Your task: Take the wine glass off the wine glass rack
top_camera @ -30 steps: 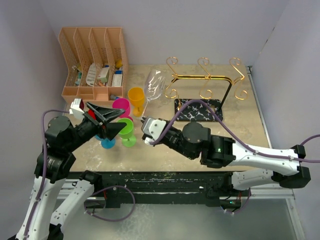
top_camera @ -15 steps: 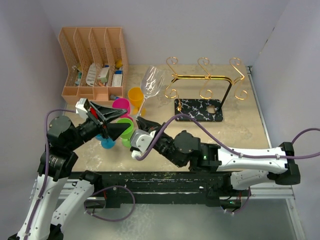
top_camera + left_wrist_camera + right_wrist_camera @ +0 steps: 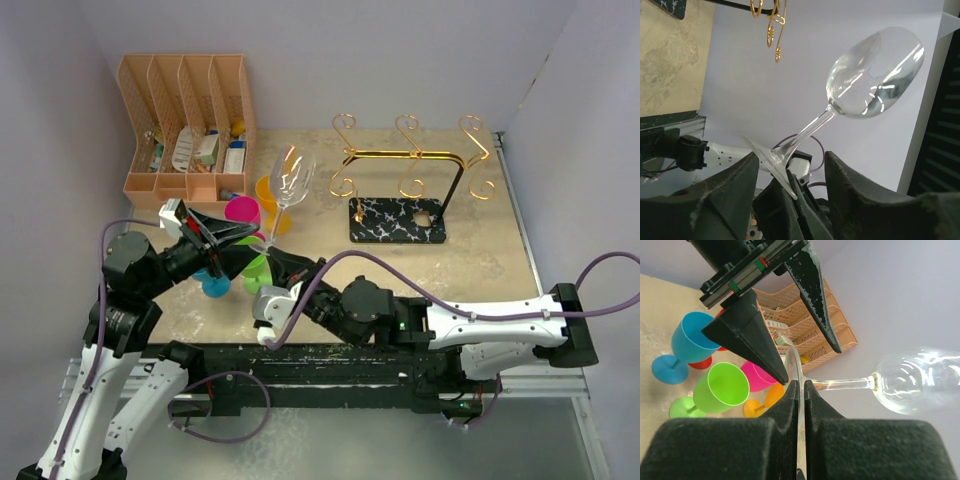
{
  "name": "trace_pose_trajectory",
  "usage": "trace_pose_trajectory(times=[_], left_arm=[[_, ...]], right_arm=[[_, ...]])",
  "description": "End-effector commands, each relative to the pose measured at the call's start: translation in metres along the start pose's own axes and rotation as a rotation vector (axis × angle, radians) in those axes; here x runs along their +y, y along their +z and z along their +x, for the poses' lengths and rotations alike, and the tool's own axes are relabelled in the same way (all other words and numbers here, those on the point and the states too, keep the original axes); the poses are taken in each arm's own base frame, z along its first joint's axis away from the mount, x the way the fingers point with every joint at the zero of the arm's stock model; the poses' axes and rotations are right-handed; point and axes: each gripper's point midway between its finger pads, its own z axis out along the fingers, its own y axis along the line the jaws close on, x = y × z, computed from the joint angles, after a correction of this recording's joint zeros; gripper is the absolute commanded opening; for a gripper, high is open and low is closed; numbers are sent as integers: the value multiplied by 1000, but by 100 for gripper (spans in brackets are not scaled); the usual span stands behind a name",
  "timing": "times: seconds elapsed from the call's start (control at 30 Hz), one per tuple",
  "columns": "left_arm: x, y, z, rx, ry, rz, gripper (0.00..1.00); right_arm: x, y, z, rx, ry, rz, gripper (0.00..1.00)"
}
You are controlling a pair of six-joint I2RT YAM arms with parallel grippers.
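Overhead, the right gripper (image 3: 272, 258) is pinching the foot of the glass (image 3: 288, 178), jaws clenched on it. The glass is leaning up and away from that gripper, bowl in the air. The rack (image 3: 410, 158) is standing well apart, off to the gripper's right, and the glass is hanging clear of it. The left gripper (image 3: 250, 245) is sitting just beside the right one, jaws spread. Cups (image 3: 240, 210) are crowding under and around both grippers on the bench (image 3: 480, 250). An organiser (image 3: 185, 120) is standing beyond the left gripper.

From the left wrist, the left gripper (image 3: 790, 157) is straddling the glass's foot. Its fingers (image 3: 725, 195) are standing released on either side, with a gap showing to each. The right gripper's black jaws are rising between them, gripping the foot's lower edge. The glass (image 3: 875, 75) is slanting up and to the right of the gripper. The rack's gold hooks (image 3: 771, 20) are dangling far beyond it.

From the right wrist, the right gripper (image 3: 801, 387) is squeezing the foot edge-on between closed fingers. The glass (image 3: 912, 380) is stretching out to the gripper's right. The left gripper (image 3: 812, 366) is reaching in from above, jaws apart around the foot. Whether its lower fingertip is touching the rim I cannot tell. The cups (image 3: 722, 387) are sitting to the gripper's left.
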Motion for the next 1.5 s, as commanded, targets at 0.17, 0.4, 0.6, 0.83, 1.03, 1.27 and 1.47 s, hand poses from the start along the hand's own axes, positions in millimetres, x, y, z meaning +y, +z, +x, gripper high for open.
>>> trace_pose_trajectory(times=[0.17,0.4,0.6,0.83,1.03,1.27,1.47], left_arm=[[-14,0,6,38,44,90,14],[-6,4,2,41,59,120,0],[0,4,-6,-2,115,167,0],[3,-1,-13,-74,263,213,0],[17,-15,-24,-193,503,168,0],[30,-42,-25,-269,686,102,0],[29,-57,-21,-297,763,85,0]], right_arm=[[-10,-1,-17,-65,-10,50,0],[-10,-7,-12,-39,28,45,0],[-20,-30,5,84,220,35,38],[-54,-81,23,191,495,60,49],[-80,-103,25,288,658,103,48],[-143,-100,-11,138,908,44,46],[-151,-90,-40,96,958,-106,60]])
